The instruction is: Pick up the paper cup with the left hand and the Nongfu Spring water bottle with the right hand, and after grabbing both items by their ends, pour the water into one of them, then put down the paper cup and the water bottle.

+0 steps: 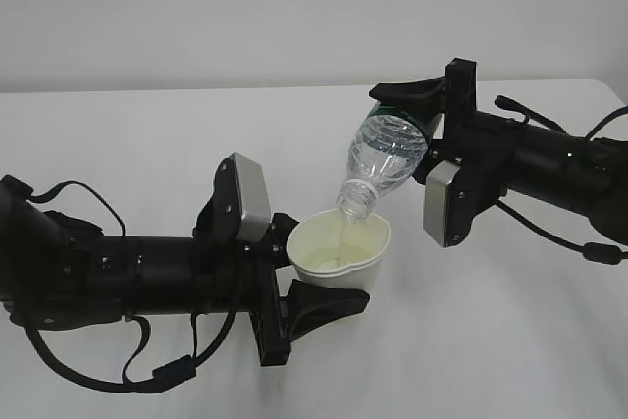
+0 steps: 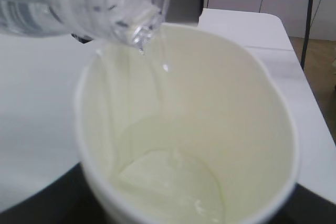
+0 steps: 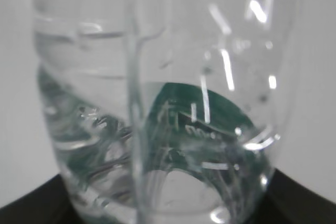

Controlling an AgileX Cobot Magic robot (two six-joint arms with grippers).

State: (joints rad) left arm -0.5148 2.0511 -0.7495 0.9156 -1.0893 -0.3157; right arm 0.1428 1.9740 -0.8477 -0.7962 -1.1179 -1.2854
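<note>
The white paper cup (image 1: 341, 252) is held above the table by my left gripper (image 1: 294, 277), which is shut on its lower part. It fills the left wrist view as a cream inside (image 2: 210, 129) with water (image 2: 168, 182) pooled at the bottom. My right gripper (image 1: 424, 130) is shut on the base end of the Nongfu Spring water bottle (image 1: 385, 159), tilted neck-down over the cup. A thin stream of water (image 1: 345, 228) runs from the uncapped mouth (image 2: 139, 38) into the cup. The right wrist view shows the clear bottle (image 3: 157, 103) close up, with its green label (image 3: 184, 114).
The white table (image 1: 147, 144) lies under both arms, with its right edge (image 2: 310, 77) in the left wrist view. A pale wall stands behind it. Black cables (image 1: 88, 370) hang from the left arm near the front edge.
</note>
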